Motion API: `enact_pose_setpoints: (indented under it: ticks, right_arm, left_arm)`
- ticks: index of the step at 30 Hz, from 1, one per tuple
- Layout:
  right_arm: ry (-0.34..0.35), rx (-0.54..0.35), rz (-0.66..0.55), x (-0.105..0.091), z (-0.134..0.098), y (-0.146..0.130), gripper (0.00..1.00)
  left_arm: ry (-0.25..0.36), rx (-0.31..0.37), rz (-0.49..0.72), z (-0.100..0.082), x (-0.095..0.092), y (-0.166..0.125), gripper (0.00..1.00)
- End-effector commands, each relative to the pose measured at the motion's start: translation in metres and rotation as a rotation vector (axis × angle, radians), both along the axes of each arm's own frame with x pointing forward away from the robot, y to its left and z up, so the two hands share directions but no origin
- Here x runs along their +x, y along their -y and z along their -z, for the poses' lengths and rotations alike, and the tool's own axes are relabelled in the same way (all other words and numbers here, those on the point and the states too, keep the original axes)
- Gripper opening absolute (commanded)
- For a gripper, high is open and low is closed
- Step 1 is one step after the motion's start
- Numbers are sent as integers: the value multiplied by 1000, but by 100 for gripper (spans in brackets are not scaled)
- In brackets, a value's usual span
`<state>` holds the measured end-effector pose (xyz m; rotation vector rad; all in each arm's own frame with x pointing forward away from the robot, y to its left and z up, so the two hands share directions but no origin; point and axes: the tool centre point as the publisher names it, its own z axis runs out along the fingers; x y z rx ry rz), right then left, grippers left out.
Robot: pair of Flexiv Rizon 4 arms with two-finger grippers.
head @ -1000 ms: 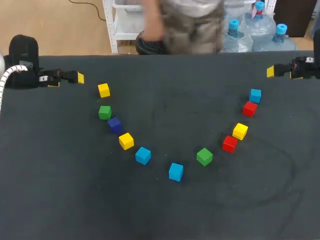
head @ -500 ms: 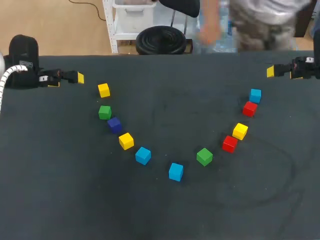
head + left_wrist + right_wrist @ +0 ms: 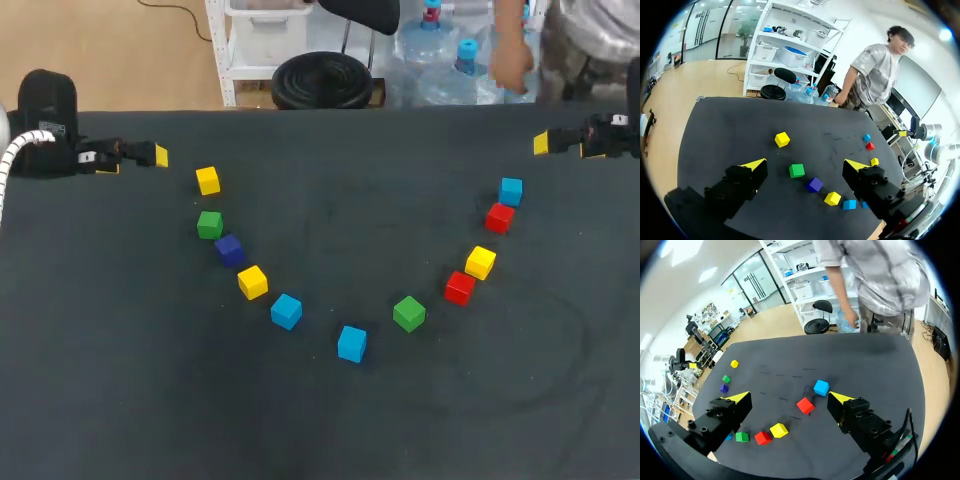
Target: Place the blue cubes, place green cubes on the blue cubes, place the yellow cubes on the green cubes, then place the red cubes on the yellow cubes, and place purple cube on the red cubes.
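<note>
Several cubes lie in a V on the black table [image 3: 320,420]. Down its left arm run a yellow cube [image 3: 207,180], a green cube [image 3: 209,224], the purple cube [image 3: 229,249], another yellow cube [image 3: 252,282] and a blue cube [image 3: 286,311]. A blue cube [image 3: 351,343] marks the bottom. Up the right arm go green [image 3: 408,313], red [image 3: 459,287], yellow [image 3: 480,262], red [image 3: 499,217] and blue [image 3: 511,190]. My left gripper [image 3: 158,156] [image 3: 805,164] hangs open at the far left, my right gripper [image 3: 542,144] [image 3: 789,398] open at the far right. Both hold nothing.
The cubes stand apart from one another, none stacked. Bare black cloth lies inside the V and along the table's near edge.
</note>
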<state>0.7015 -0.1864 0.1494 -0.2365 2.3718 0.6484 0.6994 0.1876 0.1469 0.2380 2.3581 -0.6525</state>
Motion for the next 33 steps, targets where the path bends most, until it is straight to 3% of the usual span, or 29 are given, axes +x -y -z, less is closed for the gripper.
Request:
enact_pose_setpoints:
  ticks: [1, 28, 33]
  right_arm:
    - [0, -4, 3, 0, 0, -1, 100]
    - [0, -4, 3, 0, 0, -1, 100]
    - [11, -93, -42, -8, -22, 25, 100]
  left_arm:
    - [-6, 8, -5, -2, 0, 2, 100]
    - [-6, 8, -5, -2, 0, 2, 100]
    - [-6, 8, -5, -2, 0, 2, 100]
